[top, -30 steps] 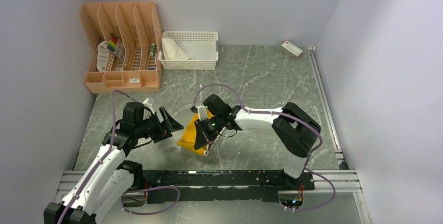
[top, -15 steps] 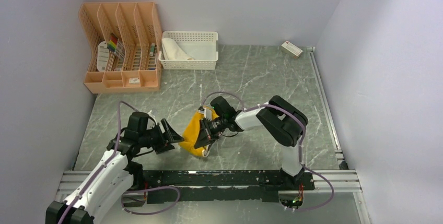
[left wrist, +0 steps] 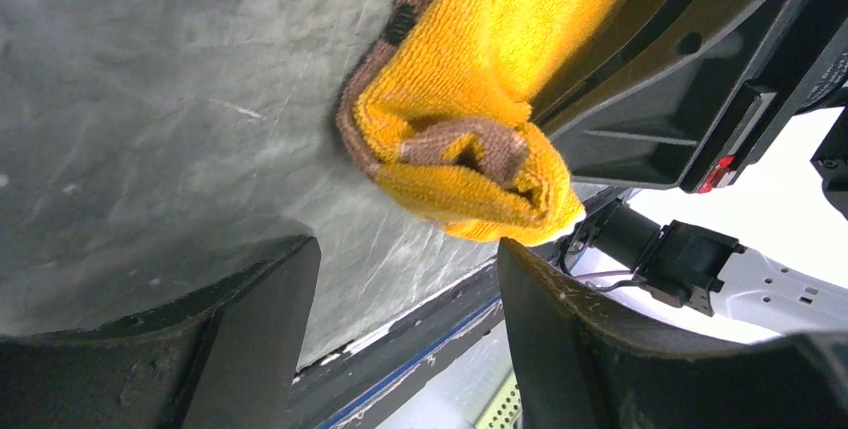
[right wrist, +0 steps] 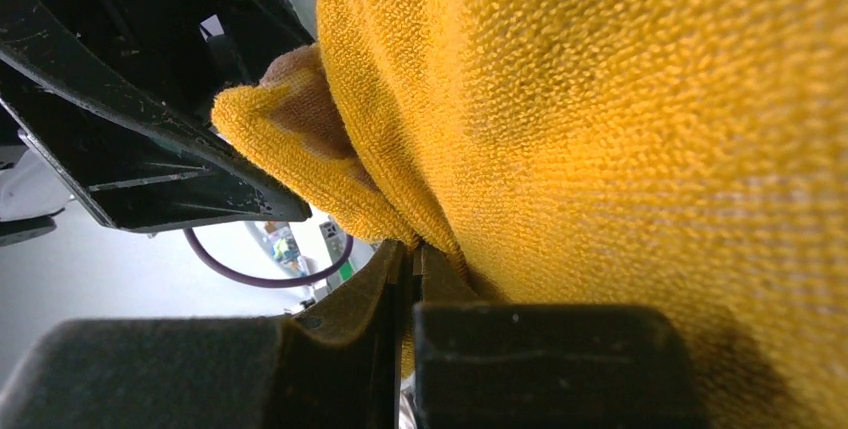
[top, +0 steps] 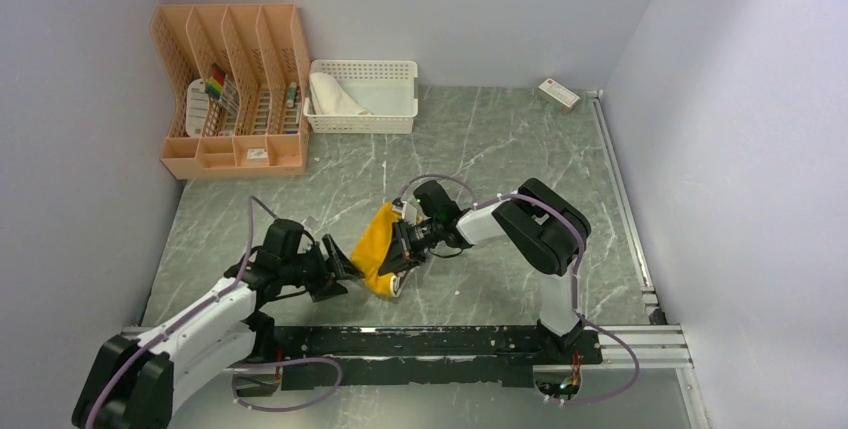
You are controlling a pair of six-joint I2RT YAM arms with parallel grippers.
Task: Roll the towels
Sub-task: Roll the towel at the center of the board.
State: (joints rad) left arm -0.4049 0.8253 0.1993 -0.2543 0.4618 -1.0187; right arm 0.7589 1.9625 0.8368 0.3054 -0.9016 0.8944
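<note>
mustard-yellow terry towel [left wrist: 470, 139] bunched, brown patch at folded end | right gripper [right wrist: 408, 274] clamped on it | left gripper [left wrist: 405, 254] jaws apart, at its 8 o'clock | far end hidden by right gripper

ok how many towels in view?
2: yellow towel pinched in the right gripper, mid-table; white towel in the white lattice basket at the back. Others could be hidden inside the basket.

yellow towel [right wrist: 620, 129] filling frame, right hand [right wrist: 410, 284] pinching its fold
</note>
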